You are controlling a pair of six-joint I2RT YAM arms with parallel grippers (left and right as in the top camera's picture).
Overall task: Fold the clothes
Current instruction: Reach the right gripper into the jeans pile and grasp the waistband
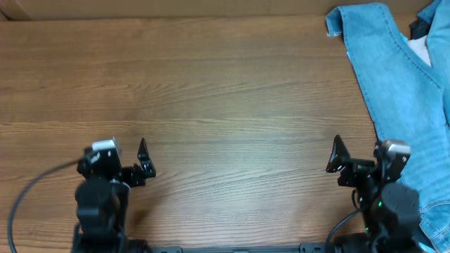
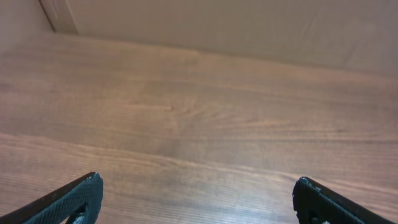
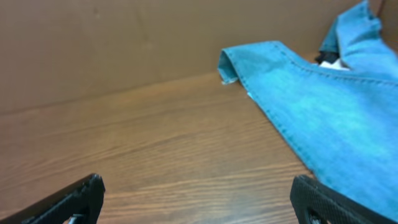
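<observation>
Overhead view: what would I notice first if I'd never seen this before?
The big faded blue jeans catch the eye first, spread along the right side of the brown wooden table and running off the picture. Next come the two black robot arms at the near edge. The left gripper and the right gripper are both open and holding nothing, and the right one is close beside the jeans.

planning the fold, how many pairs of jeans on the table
1: the jeans lie along the right side of the table, partly out of frame; more may be hidden.
</observation>
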